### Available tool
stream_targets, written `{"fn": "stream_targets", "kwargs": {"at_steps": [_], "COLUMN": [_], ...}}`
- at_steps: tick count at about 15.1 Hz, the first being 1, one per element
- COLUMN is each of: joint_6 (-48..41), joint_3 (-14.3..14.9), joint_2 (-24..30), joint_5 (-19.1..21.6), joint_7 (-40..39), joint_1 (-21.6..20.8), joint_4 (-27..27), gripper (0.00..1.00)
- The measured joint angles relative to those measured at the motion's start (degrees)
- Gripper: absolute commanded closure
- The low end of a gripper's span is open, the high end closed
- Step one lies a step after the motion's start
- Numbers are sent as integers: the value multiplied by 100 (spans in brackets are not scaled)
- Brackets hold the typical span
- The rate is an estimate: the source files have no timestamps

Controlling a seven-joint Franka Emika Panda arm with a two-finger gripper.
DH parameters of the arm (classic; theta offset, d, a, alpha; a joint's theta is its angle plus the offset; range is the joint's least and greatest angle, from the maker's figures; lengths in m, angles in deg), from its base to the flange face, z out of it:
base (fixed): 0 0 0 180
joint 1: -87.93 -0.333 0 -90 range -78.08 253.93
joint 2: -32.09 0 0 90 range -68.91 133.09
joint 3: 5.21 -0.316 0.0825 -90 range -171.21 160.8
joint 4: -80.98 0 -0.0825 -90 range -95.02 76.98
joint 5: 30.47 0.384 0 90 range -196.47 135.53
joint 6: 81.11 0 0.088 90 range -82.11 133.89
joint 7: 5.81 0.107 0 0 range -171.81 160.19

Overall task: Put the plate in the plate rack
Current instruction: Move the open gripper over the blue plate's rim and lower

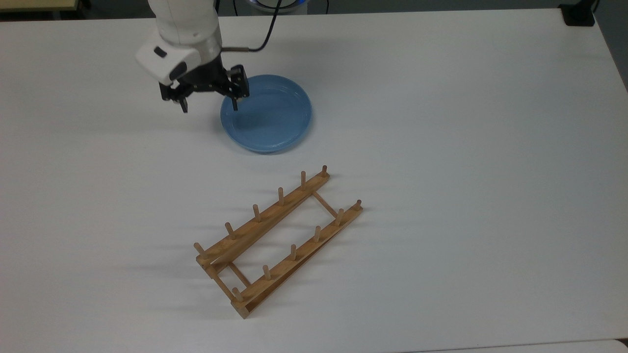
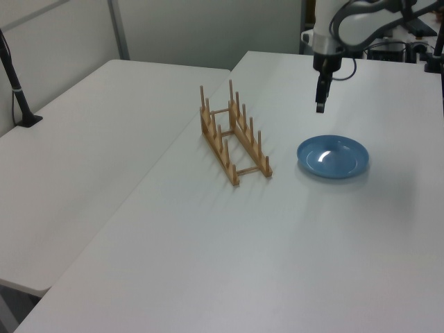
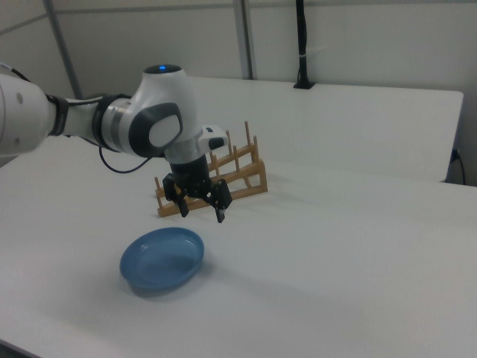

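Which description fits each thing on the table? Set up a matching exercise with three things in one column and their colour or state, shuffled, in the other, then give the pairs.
Column 1:
1. plate
2. plate rack
3. claw

Column 2:
A. light-brown wood, standing empty on the table
B. black, fingers spread open, hanging above the table
C. light blue and glossy, lying flat on the table

Pairs: 1-C, 2-A, 3-B
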Motion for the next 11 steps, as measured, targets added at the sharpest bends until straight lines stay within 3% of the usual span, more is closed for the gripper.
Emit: {"fn": "stream_targets", "kwargs": {"at_steps": [5, 9, 11], "joint_6": [496, 595, 644], "joint_3": [-29, -41, -40], "joint_2": [-429, -751, -825], "joint_5": [-224, -364, -364], "joint_7": [535, 941, 955], "joint_1": [-116, -246, -239], "joint_4": [-184, -196, -196], "gripper": [0, 22, 43]}}
